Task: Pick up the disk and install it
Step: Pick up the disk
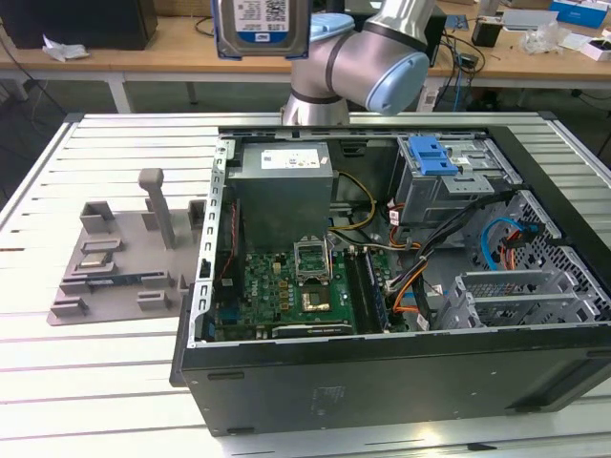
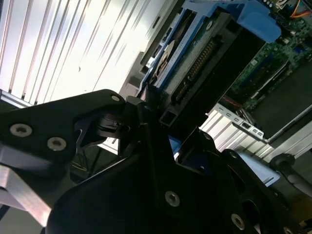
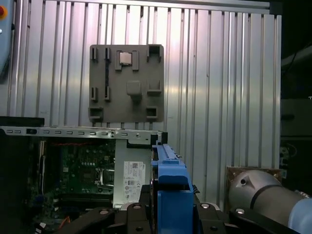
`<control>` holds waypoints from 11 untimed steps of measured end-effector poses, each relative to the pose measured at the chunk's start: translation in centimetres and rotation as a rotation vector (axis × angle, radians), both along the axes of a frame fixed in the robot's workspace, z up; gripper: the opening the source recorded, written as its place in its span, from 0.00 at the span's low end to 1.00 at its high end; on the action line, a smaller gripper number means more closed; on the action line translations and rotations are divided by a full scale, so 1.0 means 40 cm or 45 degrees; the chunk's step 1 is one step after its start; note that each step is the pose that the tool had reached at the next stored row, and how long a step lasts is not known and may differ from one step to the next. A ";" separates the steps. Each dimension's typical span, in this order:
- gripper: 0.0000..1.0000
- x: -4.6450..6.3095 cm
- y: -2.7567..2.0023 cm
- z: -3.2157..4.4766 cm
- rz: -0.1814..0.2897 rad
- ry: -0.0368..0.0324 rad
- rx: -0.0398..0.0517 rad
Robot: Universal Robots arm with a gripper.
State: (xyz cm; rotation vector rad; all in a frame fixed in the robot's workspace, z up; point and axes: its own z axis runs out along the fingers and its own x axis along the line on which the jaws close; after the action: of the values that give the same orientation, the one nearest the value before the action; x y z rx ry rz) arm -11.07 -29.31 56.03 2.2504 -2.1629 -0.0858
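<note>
The disk [image 1: 263, 24], a silver drive with a white-and-blue label in a blue carrier, hangs high above the table at the back of the open computer case [image 1: 382, 382]. In the second wrist view my gripper [image 2: 163, 124] is shut on the disk [image 2: 195, 63], its black fingers [image 2: 146, 105] clamped against the carrier's edge. In the first wrist view the blue carrier [image 3: 170, 190] stands edge-on between the black gripper parts, above the case [image 3: 73, 165].
Inside the case sit a grey power-supply box [image 1: 284, 181], a green motherboard [image 1: 286, 286] and a metal drive cage topped by a blue clip [image 1: 434, 153]. A grey fixture plate [image 1: 124, 258] lies on the slatted table at the exterior view's left. The arm [image 1: 372, 57] rises behind the case.
</note>
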 end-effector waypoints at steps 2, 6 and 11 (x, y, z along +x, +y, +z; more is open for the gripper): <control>0.37 0.027 0.000 0.000 0.000 0.0002 0.000; 0.37 0.071 0.000 -0.001 0.000 0.0006 0.000; 0.37 0.131 0.000 -0.002 0.000 0.0015 0.000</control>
State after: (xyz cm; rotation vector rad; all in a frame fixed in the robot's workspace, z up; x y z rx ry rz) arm -5.82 -29.31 55.94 2.2500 -2.1620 -0.0870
